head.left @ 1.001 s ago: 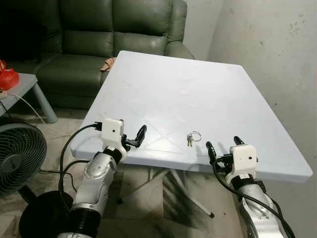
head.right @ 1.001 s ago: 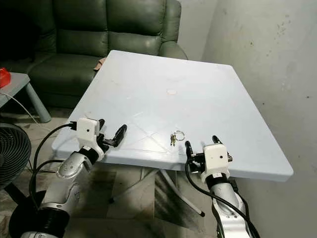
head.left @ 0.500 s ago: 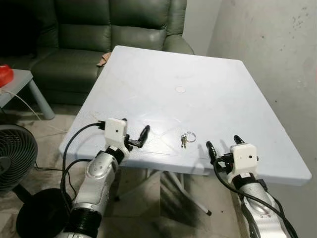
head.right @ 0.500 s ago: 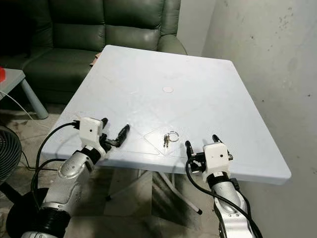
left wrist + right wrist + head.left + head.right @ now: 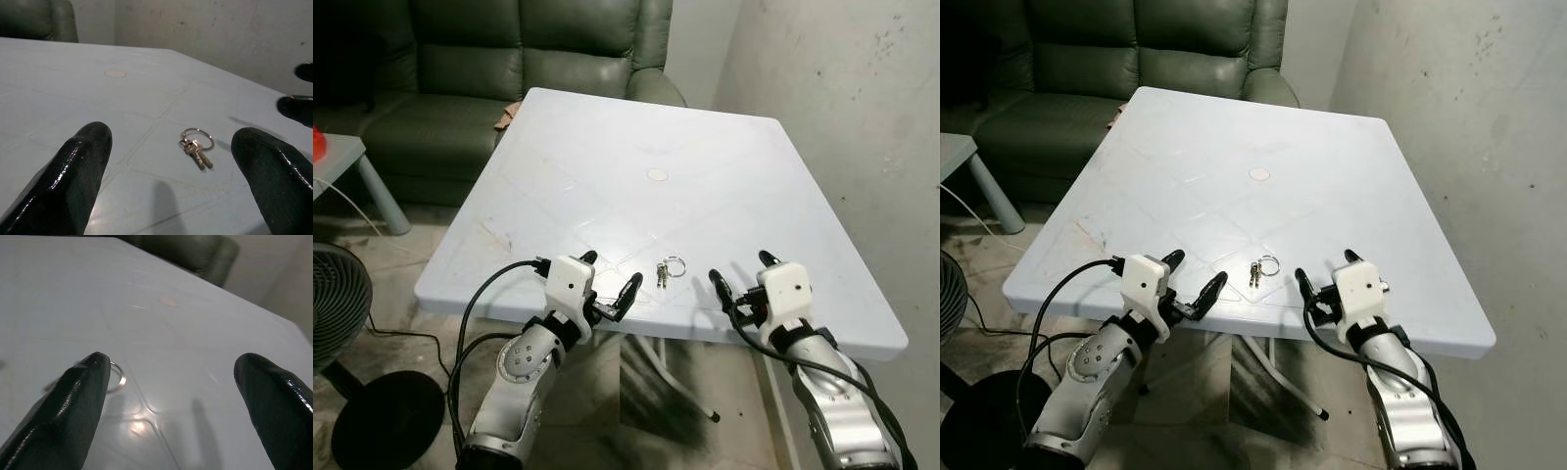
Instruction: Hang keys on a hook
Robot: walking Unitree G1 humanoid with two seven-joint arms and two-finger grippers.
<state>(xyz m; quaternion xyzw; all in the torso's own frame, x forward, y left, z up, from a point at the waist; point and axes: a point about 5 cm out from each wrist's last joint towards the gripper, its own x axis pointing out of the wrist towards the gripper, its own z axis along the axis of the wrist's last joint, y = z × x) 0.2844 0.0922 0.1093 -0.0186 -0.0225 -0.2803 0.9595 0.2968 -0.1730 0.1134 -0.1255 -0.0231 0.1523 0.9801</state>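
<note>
The keys (image 5: 669,269) lay ungrasped on the table (image 5: 607,166) — left gripper (image 5: 610,281) and right gripper (image 5: 740,273) both spread apart; picking up and hanging remained.

The scene was lit evenly and fairly brightly from above. The head views were sharp, without motion blur. A soft sheen was seen on the white table (image 5: 607,147), and dark shadow was cast under it on the floor (image 5: 401,264). The sofa (image 5: 460,59) was left dim. In the wrist views the near black fingers (image 5: 73,171) were blurred and glossy with highlights, while the keys (image 5: 196,147) were rendered fairly clearly. A glare patch was seen on the tabletop in the right wrist view.
</note>
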